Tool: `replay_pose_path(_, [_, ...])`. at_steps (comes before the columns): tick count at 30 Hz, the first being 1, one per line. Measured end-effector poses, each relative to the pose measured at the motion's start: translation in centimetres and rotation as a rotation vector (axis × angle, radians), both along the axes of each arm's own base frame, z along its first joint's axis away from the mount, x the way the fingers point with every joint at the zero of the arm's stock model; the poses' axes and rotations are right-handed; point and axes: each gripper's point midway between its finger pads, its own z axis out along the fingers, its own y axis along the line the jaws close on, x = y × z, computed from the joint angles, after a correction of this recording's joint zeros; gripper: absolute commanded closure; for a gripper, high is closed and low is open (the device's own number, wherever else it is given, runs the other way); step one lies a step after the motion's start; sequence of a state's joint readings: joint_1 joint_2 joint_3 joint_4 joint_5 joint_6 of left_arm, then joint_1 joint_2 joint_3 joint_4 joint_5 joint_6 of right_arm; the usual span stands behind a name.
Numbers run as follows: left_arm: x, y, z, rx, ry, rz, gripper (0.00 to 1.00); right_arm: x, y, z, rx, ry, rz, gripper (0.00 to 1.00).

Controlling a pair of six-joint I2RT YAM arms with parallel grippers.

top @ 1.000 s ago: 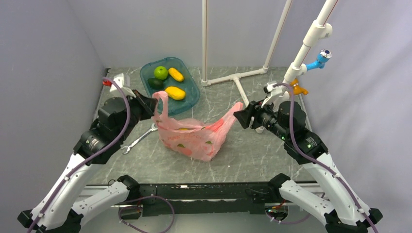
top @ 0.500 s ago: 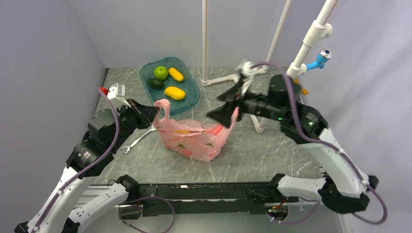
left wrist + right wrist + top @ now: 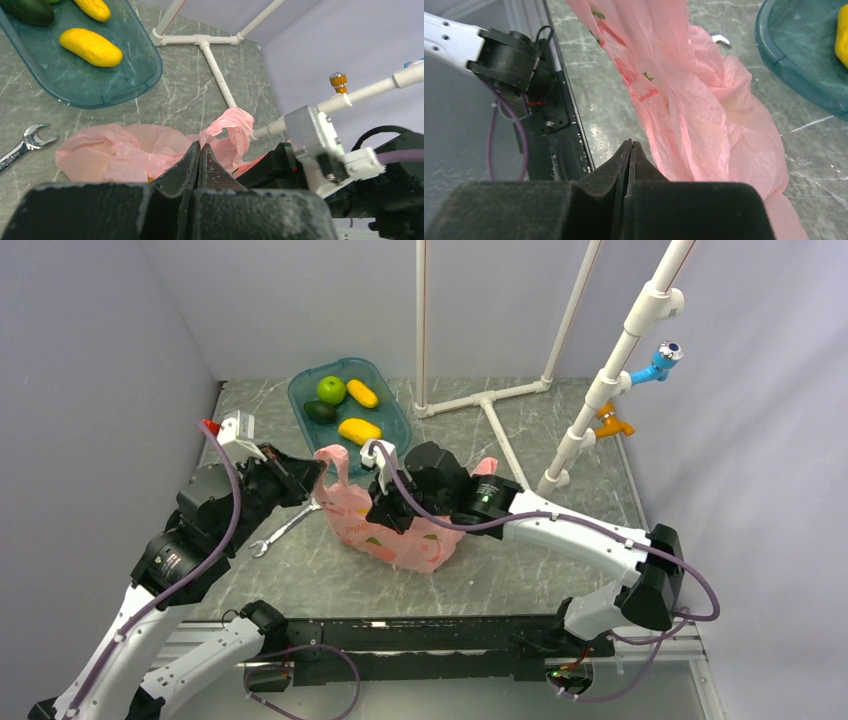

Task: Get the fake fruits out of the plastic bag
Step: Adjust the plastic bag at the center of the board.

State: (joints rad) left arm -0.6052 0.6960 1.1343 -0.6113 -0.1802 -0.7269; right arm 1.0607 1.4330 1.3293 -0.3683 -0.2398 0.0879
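At nine o'clock of plastic bag (image 3: pixel 425 540), we pinch handle with left gripper (image 3: pixel 312 472), jaws closed tight, propping mouth open; right gripper (image 3: pixel 385 512), closed, apparently empty, hovers over bag centre.

What lies inside the pink bag (image 3: pixel 425 540) cannot be made out: its crinkled film shows only blurred patches of colour, and the right claw (image 3: pixel 385 512) covers its mouth from above. The left wrist view cuts the wrench (image 3: pixel 22 147) at its left edge. The right wrist view crops the tray (image 3: pixel 781 57) and a yellow fruit (image 3: pixel 843 35).
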Motion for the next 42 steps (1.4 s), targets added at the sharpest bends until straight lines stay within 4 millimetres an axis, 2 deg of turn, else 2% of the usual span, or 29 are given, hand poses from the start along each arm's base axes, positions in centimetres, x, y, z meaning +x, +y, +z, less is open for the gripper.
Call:
replay_pose_path(3, [0.0, 0.0, 0.1, 0.0, -0.001, 0.0, 1.0, 0.3, 0.5, -1.2, -0.011, -0.033, -0.004, 1.0])
replay_pose_path(7, [-0.2, 0.1, 0.5, -0.005, -0.007, 0.0, 1.0, 1.5, 2.1, -0.4, 0.035, -0.116, -0.013, 1.0])
replay_pose_path(11, [-0.3, 0.2, 1.0, -0.011, -0.017, -0.001, 1.0, 2.9, 2.9, -0.5, 0.04, -0.19, -0.046, 1.0])
replay_pose_path(15, [-0.3, 0.2, 1.1, -0.01, -0.021, -0.001, 1.0, 4.3, 3.4, -1.9, 0.002, -0.24, -0.07, 1.0])
replay_pose_path(18, [-0.4, 0.3, 1.2, -0.004, -0.02, -0.001, 1.0, 5.3, 3.5, -3.7, -0.049, -0.263, -0.088, 1.0])
replay_pose_path(19, [-0.4, 0.4, 1.2, -0.002, -0.018, -0.001, 1.0, 5.6, 3.4, -4.2, -0.066, -0.269, -0.099, 0.98])
replay_pose_path(23, [-0.7, 0.7, 1.3, 0.0, -0.02, 0.005, 1.0, 6.0, 1.9, -6.6, -0.124, -0.268, -0.147, 0.61])
replay_pose_path(26, [-1.1, 1.0, 1.2, -0.002, -0.024, 0.01, 1.0, 5.0, -0.5, -9.3, -0.162, -0.232, -0.167, 0.43])
replay_pose_path(28, [-1.3, 1.4, 1.1, -0.002, -0.027, 0.019, 1.0, 4.1, -2.5, -11.2, -0.194, -0.191, -0.186, 0.27])
replay_pose_path(32, [-1.6, 2.3, 1.2, -0.004, -0.041, 0.049, 1.0, 2.4, -4.5, -12.8, -0.206, -0.093, -0.223, 0.03])
replay_pose_path(37, [-2.1, 3.4, -0.3, 0.003, -0.039, 0.084, 1.0, -1.7, -7.2, -14.1, -0.169, -0.003, -0.243, 0.0])
replay_pose_path(39, [-2.4, 3.8, -1.8, 0.022, -0.016, 0.092, 1.0, -3.2, -7.7, -14.3, -0.138, 0.007, -0.242, 0.0])
replay_pose_path(42, [-3.0, 4.3, -4.5, 0.059, 0.038, 0.096, 0.98, -4.8, -7.6, -14.6, -0.091, -0.02, -0.235, 0.0])
